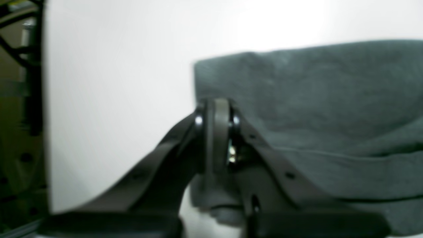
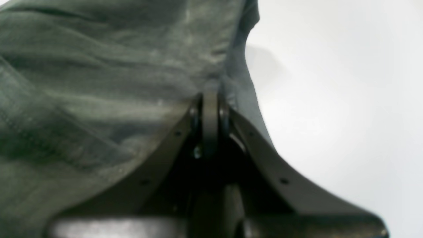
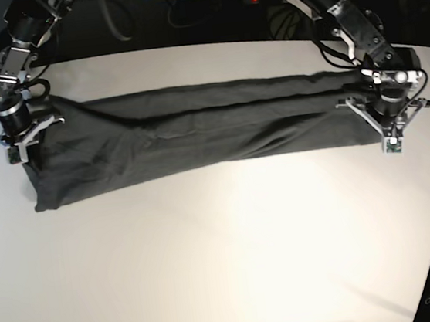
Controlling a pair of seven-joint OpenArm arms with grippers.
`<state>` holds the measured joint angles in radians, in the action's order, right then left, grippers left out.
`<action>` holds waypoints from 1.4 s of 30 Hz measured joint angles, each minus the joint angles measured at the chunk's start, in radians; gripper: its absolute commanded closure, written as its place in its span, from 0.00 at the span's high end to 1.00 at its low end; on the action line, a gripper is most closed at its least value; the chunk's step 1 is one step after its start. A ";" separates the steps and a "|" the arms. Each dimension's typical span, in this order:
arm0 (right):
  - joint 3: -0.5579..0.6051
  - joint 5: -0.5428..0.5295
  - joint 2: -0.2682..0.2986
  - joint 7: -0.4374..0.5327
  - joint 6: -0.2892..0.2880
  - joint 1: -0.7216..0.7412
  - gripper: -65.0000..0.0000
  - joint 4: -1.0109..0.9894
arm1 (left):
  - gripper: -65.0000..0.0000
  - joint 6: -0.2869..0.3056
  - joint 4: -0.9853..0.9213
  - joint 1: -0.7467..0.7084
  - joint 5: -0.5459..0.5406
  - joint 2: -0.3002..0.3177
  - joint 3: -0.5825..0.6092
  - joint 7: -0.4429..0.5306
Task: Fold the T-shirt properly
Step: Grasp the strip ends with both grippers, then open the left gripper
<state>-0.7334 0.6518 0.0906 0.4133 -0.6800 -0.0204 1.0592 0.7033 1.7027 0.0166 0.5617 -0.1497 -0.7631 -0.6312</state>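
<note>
We see the T-shirt (image 3: 196, 132) stretched left-right across the table's (image 3: 233, 252) far half; left gripper (image 3: 390, 139) is empty near one end and right gripper (image 3: 17, 155) pinches the other.

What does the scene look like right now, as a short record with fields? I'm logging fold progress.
garment: T-shirt, dark grey, stretched into a long band across the white table
fold state: lengthwise fold laid, band not yet folded across
left gripper: jaws shut and empty near the T-shirt's end, at the base view's right
right gripper: jaws shut on the T-shirt's other end, at the base view's left
fabric: wrinkled near the right gripper, smoother at the left
</note>
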 measured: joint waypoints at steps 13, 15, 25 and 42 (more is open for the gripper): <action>0.000 0.001 0.000 0.002 0.002 -0.001 0.02 0.000 | 0.06 0.001 0.007 -0.005 0.000 0.060 -0.010 -0.084; 0.000 0.003 0.000 0.002 0.003 -0.001 0.02 0.000 | 0.06 0.001 0.007 -0.005 0.000 0.058 -0.008 -0.083; 0.000 0.002 0.001 0.003 0.001 -0.002 0.02 0.000 | 0.55 0.000 0.005 0.021 0.005 0.060 -0.094 -0.083; 0.000 0.000 0.000 0.004 0.000 -0.002 0.02 0.000 | 0.64 -0.008 -0.134 0.035 -0.008 0.055 -0.095 -0.038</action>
<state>-0.7334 0.6521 0.0910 0.4175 -0.6800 -0.0227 1.0592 0.6952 1.5684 0.0513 0.5541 -0.0952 -0.8585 -0.6693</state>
